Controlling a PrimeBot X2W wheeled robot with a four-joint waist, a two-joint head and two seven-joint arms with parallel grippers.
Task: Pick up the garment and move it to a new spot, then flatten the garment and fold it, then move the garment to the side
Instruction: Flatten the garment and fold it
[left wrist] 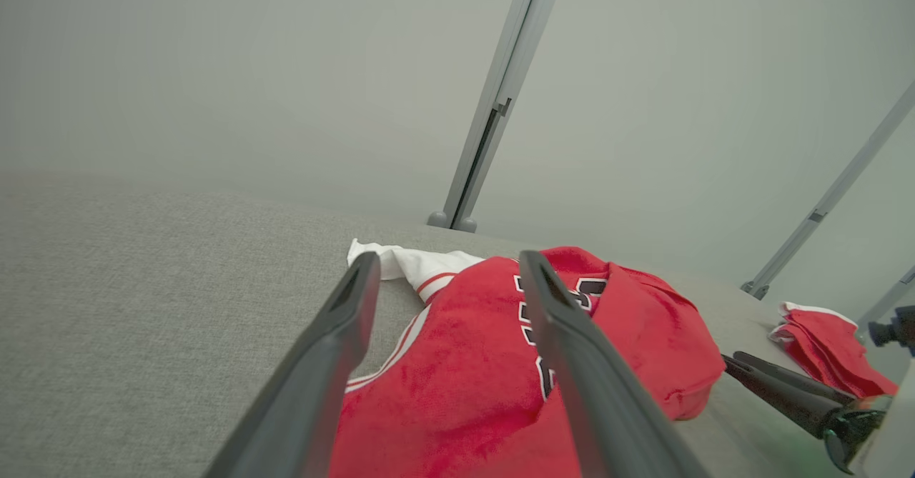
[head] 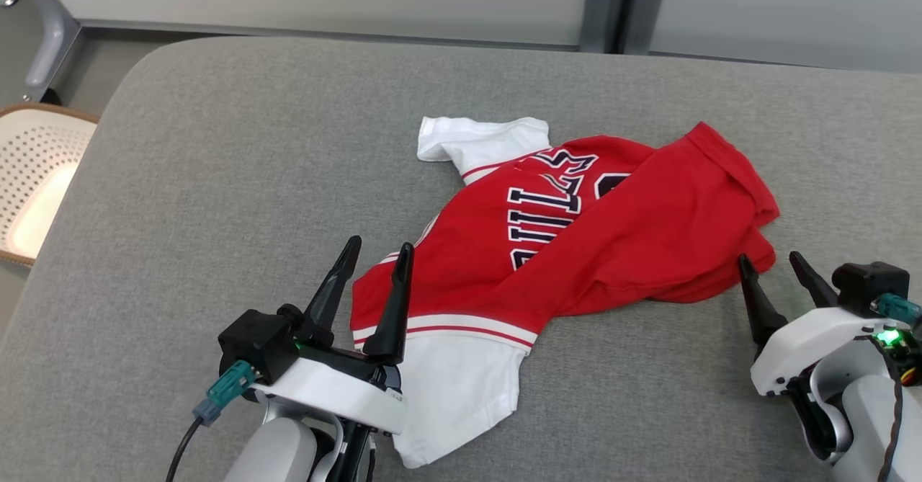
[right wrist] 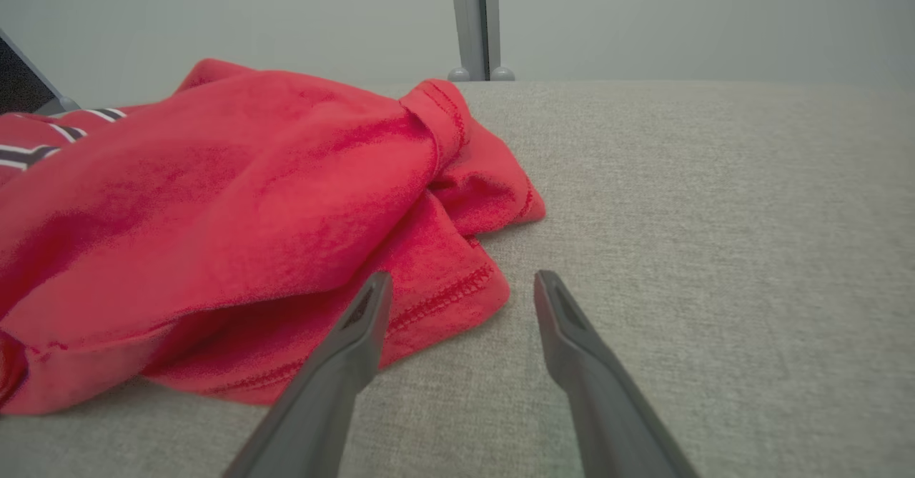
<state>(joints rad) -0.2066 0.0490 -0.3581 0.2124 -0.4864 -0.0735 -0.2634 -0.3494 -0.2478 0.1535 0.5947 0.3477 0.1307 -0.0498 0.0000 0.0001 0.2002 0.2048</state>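
The garment [head: 576, 230] is a red jersey with white sleeves and dark lettering, lying crumpled and partly folded over itself in the middle of the grey padded surface [head: 216, 179]. My left gripper [head: 378, 250] stands open at its near left edge, one finger over the red cloth beside the white sleeve [head: 454, 388]. In the left wrist view the garment [left wrist: 465, 364] lies between and beyond the left gripper [left wrist: 447, 269]. My right gripper [head: 769, 260] is open just off the garment's near right corner. The right wrist view shows that red hem [right wrist: 436, 299] by the right gripper [right wrist: 461, 284], which holds nothing.
A white perforated basket [head: 32, 179] with a brown rim sits off the surface's left side. Grey wall panels and a post [head: 619, 6] rise behind the far edge. Bare grey padding stretches left of and behind the garment.
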